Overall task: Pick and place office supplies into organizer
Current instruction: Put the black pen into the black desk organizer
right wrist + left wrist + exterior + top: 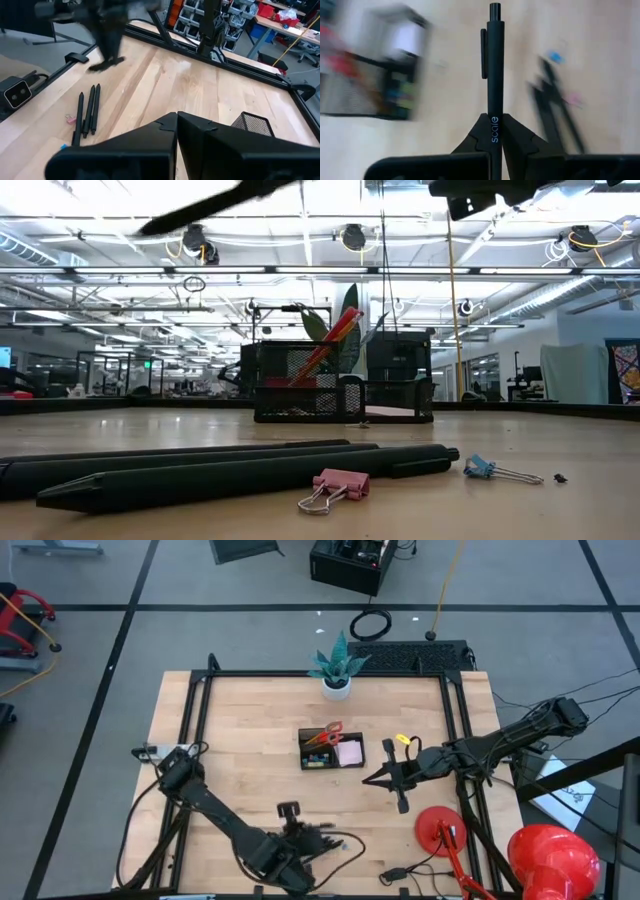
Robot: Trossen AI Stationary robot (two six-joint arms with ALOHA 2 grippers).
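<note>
From above, the left gripper [322, 830] hung over the table's near edge, well short of the black organizer [331, 751] at mid-table. The right gripper [372, 779] waited beside the organizer, fingers together and empty. In the left wrist view, the left gripper's fingers [485, 135] were pinched on a black pen [493, 60], its long axis running straight out ahead of them, clip end foremost.

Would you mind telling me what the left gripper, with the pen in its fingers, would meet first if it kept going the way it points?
The left gripper is shut on a black pen. Straight ahead lies only bare table; the organizer sits off to one side, though depth is unclear.
</note>
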